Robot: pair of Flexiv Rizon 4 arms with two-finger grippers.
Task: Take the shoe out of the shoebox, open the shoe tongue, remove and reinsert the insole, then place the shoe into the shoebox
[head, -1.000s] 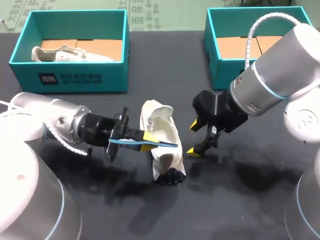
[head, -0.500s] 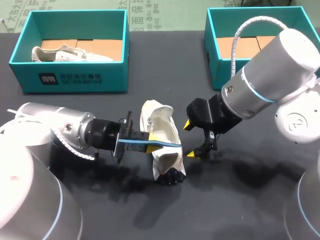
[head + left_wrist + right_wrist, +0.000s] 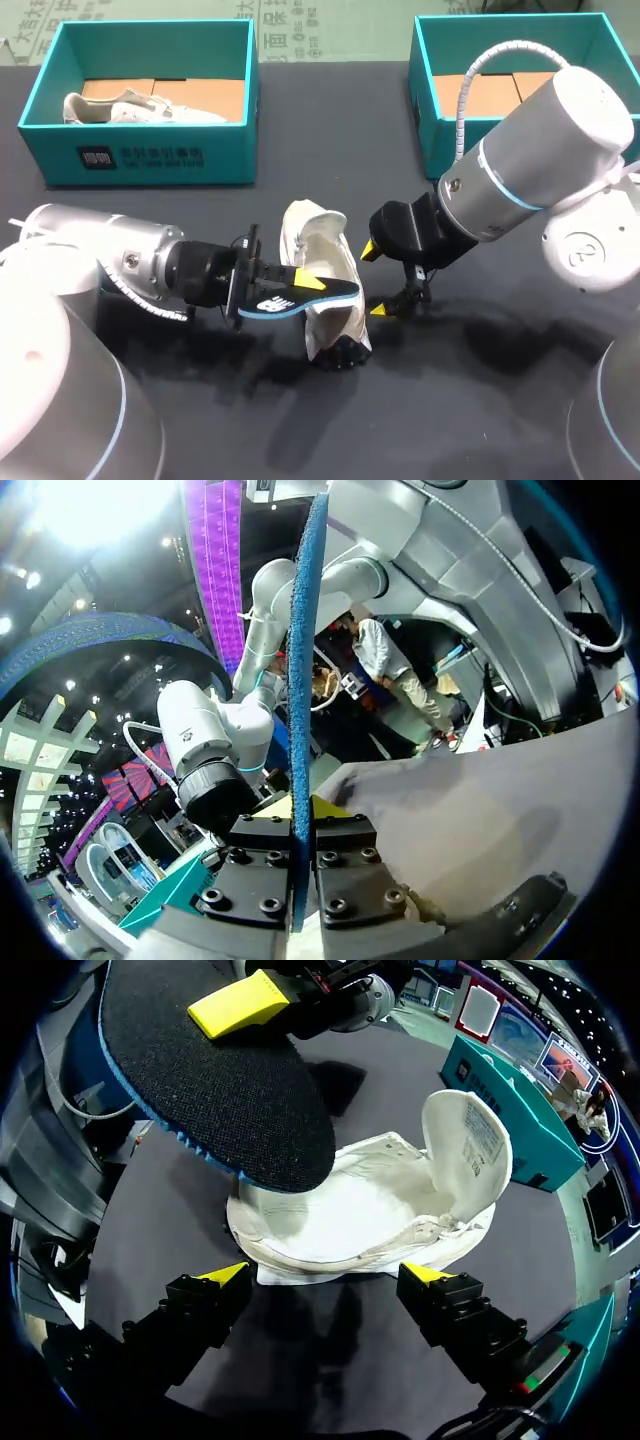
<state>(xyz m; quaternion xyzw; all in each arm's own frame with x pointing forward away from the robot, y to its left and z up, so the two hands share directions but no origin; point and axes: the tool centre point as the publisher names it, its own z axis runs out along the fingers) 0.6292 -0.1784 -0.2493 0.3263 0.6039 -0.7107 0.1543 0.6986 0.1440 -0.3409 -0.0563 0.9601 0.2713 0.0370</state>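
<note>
Setting: robot manipulation station; lab or show floor, cannot tell. Evidence: left arm [image 3: 100, 255], right arm [image 3: 550, 150], both grey, at one black surface [image 3: 450, 400]; left shoebox [image 3: 145, 160], right shoebox [image 3: 428, 120], teal, open-topped.

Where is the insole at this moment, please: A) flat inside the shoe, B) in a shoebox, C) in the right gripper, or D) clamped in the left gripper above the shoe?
D: the left gripper is shut on the insole, held over the white shoe, while the right gripper is open beside it.
</note>
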